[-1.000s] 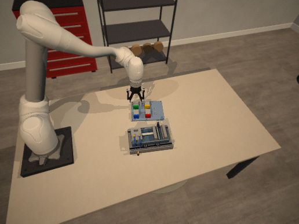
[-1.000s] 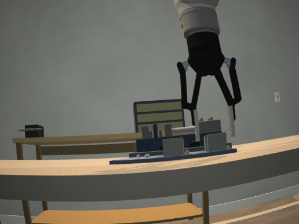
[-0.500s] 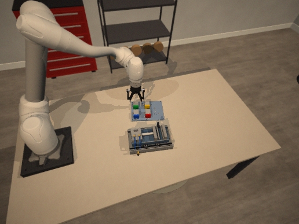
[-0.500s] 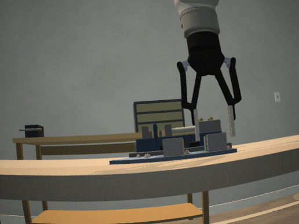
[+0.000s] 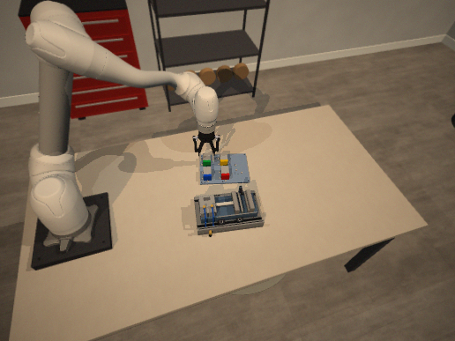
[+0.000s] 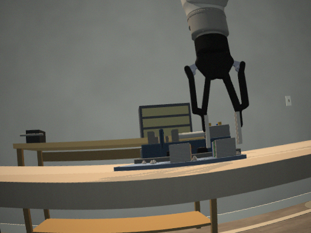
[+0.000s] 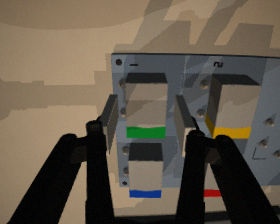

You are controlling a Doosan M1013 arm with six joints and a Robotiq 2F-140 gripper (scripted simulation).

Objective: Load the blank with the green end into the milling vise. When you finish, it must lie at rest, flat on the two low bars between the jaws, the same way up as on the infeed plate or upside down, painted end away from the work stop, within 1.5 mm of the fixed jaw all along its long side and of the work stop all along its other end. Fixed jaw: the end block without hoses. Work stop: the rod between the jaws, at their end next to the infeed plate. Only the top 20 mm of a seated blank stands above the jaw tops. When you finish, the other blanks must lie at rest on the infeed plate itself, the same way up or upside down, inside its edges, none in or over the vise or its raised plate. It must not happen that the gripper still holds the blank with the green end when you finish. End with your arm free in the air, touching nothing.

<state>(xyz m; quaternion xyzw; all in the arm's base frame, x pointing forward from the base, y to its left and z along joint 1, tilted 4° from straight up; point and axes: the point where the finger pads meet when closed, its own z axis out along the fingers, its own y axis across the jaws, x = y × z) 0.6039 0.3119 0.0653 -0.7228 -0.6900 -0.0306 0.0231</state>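
You have the gripper (image 5: 207,153) (image 6: 223,145) (image 7: 146,106) pointing down over the infeed plate (image 5: 240,167) (image 6: 129,167) (image 7: 195,70), its fingers partway open and nothing held between them. The blank with the green end (image 5: 206,160) (image 6: 224,147) (image 7: 146,107) sits on that plate, at the corner marked 1, between your two finger pads in the wrist view, with a visible gap on either side of it. Its painted end faces the blank with the blue end (image 5: 207,174) (image 7: 145,172), which lies next in the same column.

Beside them you have the blank with the yellow end (image 5: 224,159) (image 6: 179,153) (image 7: 235,107) and the blank with the red end (image 5: 225,174) (image 7: 212,193) (the wrist view gives you only a little of the red one, past the black finger linkage). All four are on the plate.

Your milling vise (image 5: 229,223) (image 6: 155,150) stands on the table (image 5: 309,196) near the plate, its work stop (image 5: 241,190) at the end next to the plate; the green-ended blank is outside the vise.
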